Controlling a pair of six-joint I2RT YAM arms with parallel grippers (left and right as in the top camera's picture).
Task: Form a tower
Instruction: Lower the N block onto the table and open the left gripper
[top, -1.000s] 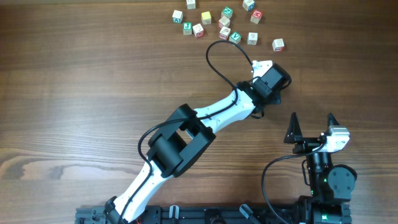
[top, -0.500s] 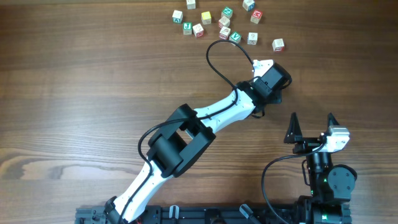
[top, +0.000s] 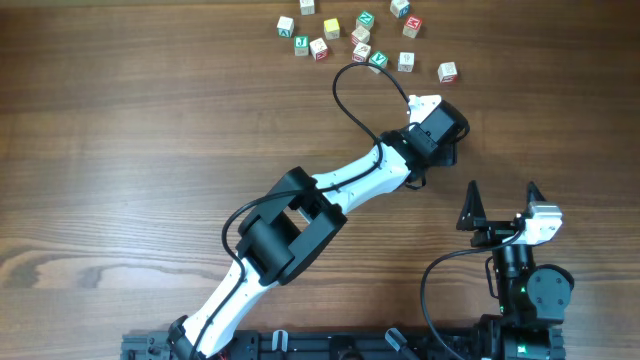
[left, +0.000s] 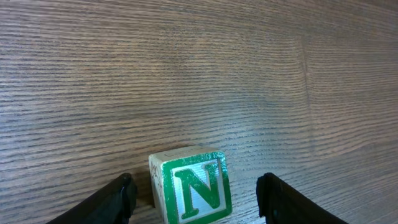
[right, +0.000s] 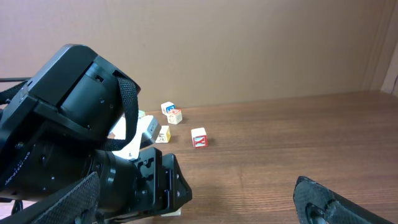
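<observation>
Fingers of the left gripper parted, one dark tip on each side of a single cube, bare table showing in each gap; nothing pinched, nothing touched. Readable on the cube: a single letter N in green and white inside a green border, facing the wrist camera. From overhead, cube hidden beneath the left gripper's black head, right of centre, nearer the robot than the loose cubes scattered along the far edge. Coloured markings on those cubes, green, red and yellow, too small to read as letters. Fingers of the right gripper spread wide, empty, at the front right, well apart from the cube.
</observation>
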